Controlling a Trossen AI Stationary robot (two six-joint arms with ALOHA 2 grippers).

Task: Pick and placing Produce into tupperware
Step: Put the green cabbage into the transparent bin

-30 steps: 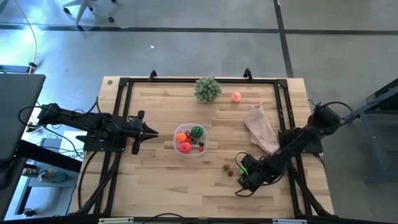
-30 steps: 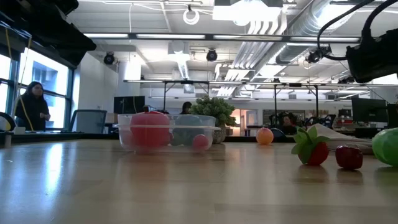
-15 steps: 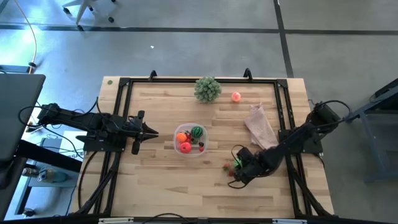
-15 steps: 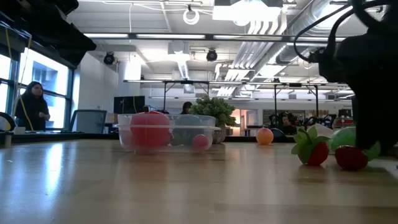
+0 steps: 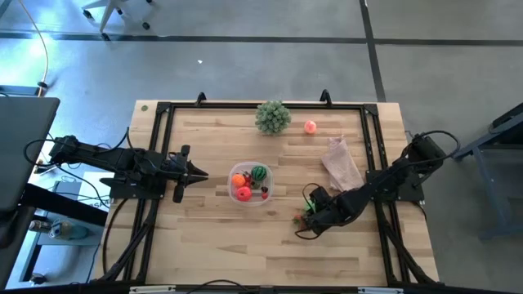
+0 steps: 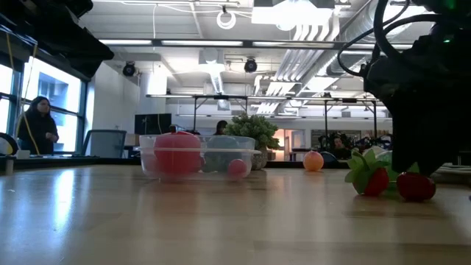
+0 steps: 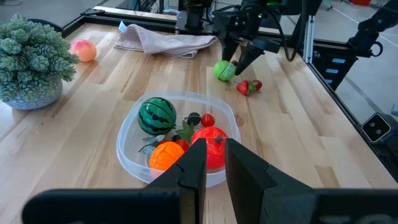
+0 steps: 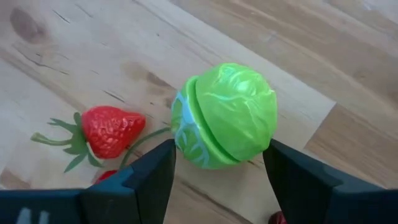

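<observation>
Right wrist view puts the green cabbage ball [image 8: 225, 115] squarely between my right hand's [image 8: 217, 165] spread fingers, not yet gripped, a strawberry [image 8: 112, 130] just beside it. The tupperware [image 5: 249, 184] lies toward the idle, clenched left hand [image 5: 196, 174].

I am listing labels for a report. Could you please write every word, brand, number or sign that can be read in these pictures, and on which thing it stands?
None can be read. The tupperware, the green ball, the strawberry and the cloth carry no visible text. The monitors in the room behind, in the low view, are too small to read.
</observation>
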